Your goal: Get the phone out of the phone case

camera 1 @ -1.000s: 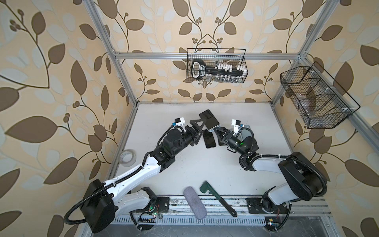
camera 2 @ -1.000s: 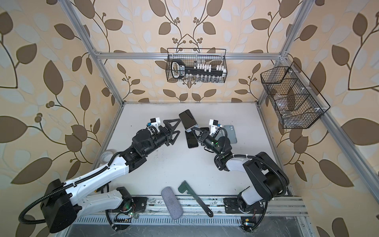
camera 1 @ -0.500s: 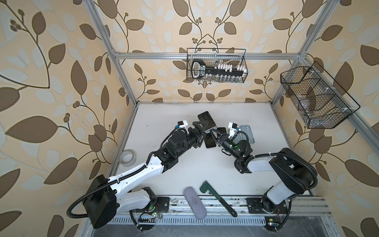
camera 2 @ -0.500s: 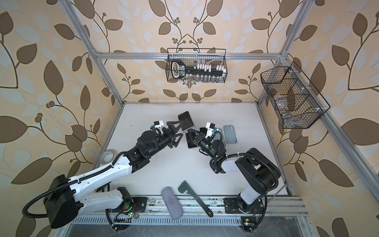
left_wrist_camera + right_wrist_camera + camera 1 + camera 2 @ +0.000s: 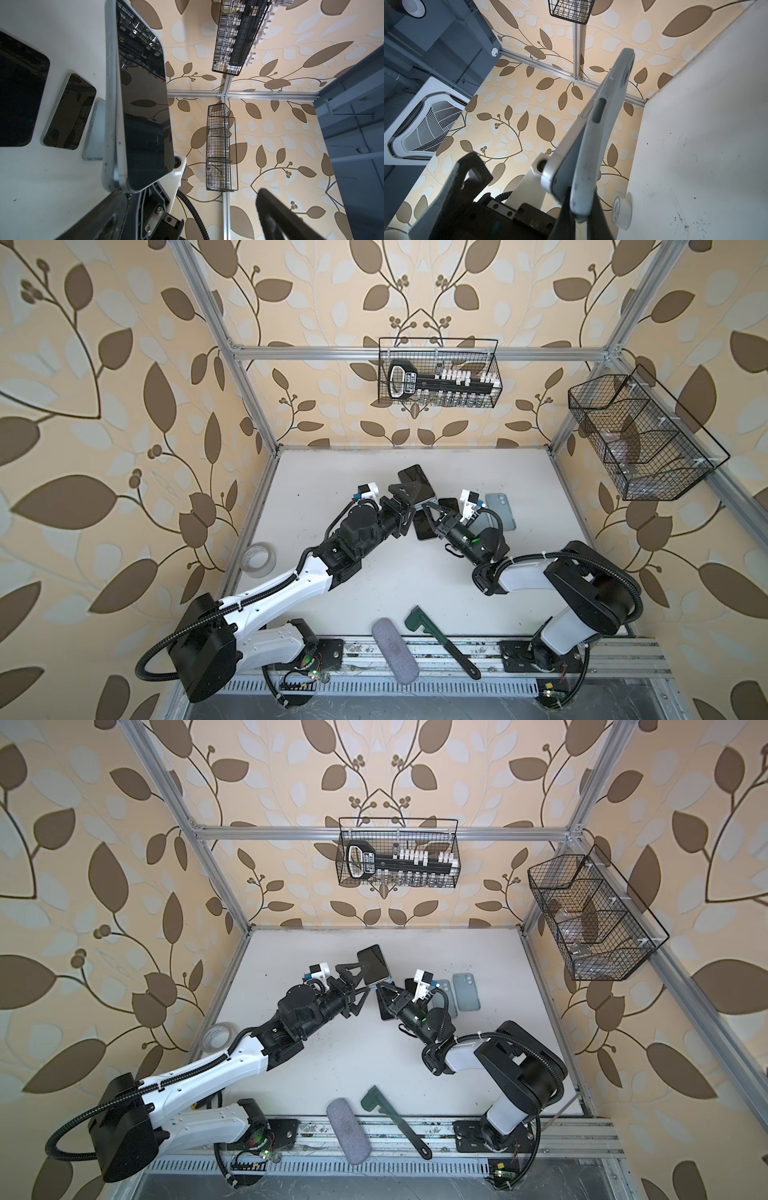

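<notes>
My right claw (image 5: 380, 991) pinches the near end of the case (image 5: 600, 124), holding it above the middle of the table (image 5: 374, 572). The phone (image 5: 415, 484) runs long toward the far left. My left claw (image 5: 409, 509) gapes wide around its near end, the closer one to pull.

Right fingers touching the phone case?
Touching. Right wrist view shows the right fingers pinched shut on the case at its peeled-back corner.
</notes>
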Controlling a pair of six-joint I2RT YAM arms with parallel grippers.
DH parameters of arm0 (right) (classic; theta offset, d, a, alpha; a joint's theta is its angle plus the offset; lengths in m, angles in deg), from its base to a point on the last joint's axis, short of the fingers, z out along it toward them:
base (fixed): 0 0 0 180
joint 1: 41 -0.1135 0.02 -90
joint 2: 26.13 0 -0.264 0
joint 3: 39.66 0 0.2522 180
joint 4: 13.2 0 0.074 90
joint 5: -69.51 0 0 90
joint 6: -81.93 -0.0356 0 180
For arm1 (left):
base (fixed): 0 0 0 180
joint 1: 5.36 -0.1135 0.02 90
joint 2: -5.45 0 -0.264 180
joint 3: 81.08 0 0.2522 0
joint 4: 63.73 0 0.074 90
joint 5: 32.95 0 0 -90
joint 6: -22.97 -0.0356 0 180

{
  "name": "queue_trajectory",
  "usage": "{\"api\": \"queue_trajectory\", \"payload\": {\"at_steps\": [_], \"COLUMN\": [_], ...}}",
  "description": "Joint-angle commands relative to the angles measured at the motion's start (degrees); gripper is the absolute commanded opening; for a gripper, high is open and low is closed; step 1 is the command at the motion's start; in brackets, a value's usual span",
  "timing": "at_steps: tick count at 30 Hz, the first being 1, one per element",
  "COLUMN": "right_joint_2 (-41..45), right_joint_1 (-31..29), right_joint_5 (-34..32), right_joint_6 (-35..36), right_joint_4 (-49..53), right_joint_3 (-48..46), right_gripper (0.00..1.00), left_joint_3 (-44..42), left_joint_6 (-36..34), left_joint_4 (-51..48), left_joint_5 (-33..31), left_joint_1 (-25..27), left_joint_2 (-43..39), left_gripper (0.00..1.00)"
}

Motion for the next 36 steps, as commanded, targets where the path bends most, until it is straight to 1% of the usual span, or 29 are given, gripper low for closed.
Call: {"api": "queue_trajectory", "payload": {"at_steps": [1, 8, 11, 17, 25, 29, 31, 36], "right_joint_2": [-0.61, -1.33, -1.40, -1.45, -1.74, -2.15, -2.23, -2.15], "right_joint_1": [-0.70, -1.41, -1.73, -2.13, -3.14, -3.36, -3.33, -3.51], "right_joint_5": [-0.97, -1.16, -1.40, -1.77, -1.92, -2.09, -2.30, -2.52], "right_joint_6": [0.03, -0.07, 0.29, 0.73, 1.58, 1.78, 1.92, 2.13], "right_joint_4": [-7.59, -8.11, -8.36, -8.65, -8.73, -8.74, -8.74, -8.73], "right_joint_3": [0.41, 0.71, 0.38, 0.01, 0.43, 0.36, 0.36, 0.36], "right_gripper": [0.06, 0.06, 0.06, 0.05, 0.05, 0.05, 0.05, 0.05], "left_joint_3": [0.19, 0.05, 0.19, 0.29, 0.02, 0.39, 0.46, 0.29], "left_joint_6": [-0.77, -0.90, -2.11, -3.56, -3.36, -3.14, -3.05, -2.45], "left_joint_4": [3.10, 3.52, 2.78, 1.34, 3.05, 3.46, 3.96, 4.80], "left_joint_5": [-1.53, -2.03, -2.76, -4.64, -5.52, -5.19, -4.96, -4.93], "left_joint_1": [0.46, 0.42, 0.33, 0.33, 0.33, 0.33, 0.33, 0.33], "left_joint_2": [-0.89, -0.40, -0.78, -1.20, 0.55, 1.88, 2.55, 3.87], "left_gripper": [0.99, 0.99, 0.98, 0.89, 0.74, 0.73, 0.70, 0.60]}}
